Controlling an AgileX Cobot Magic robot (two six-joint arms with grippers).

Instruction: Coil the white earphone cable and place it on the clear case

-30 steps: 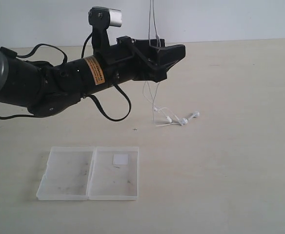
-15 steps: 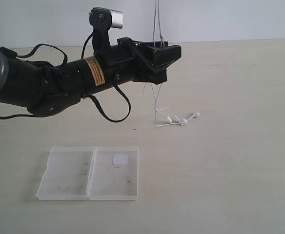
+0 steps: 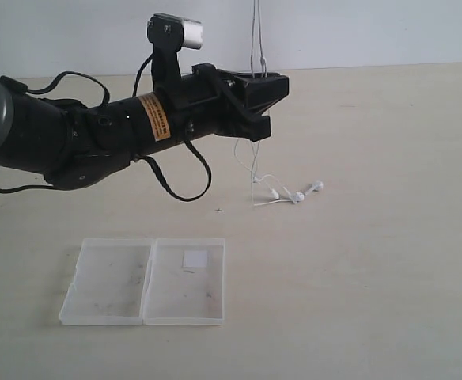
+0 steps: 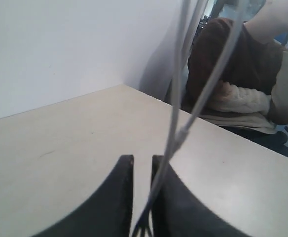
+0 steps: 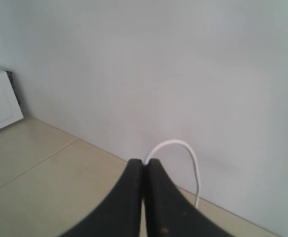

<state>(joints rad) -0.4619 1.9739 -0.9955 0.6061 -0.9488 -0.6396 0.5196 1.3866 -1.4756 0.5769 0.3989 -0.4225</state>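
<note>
Your right claw (image 5: 144,162) is clenched on the cable (image 5: 174,141). Your left claw (image 4: 142,159) flanks it closely; whether it pinches, you cannot tell. The case (image 3: 104,320) lies nearer, left.

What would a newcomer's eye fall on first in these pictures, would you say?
A black arm reaches in from the left of the exterior view, its left gripper almost closed around the white earphone cable hanging from above the frame. The right gripper pinches a loop of it. The earbuds rest on the table; the clear case lies open in front.
</note>
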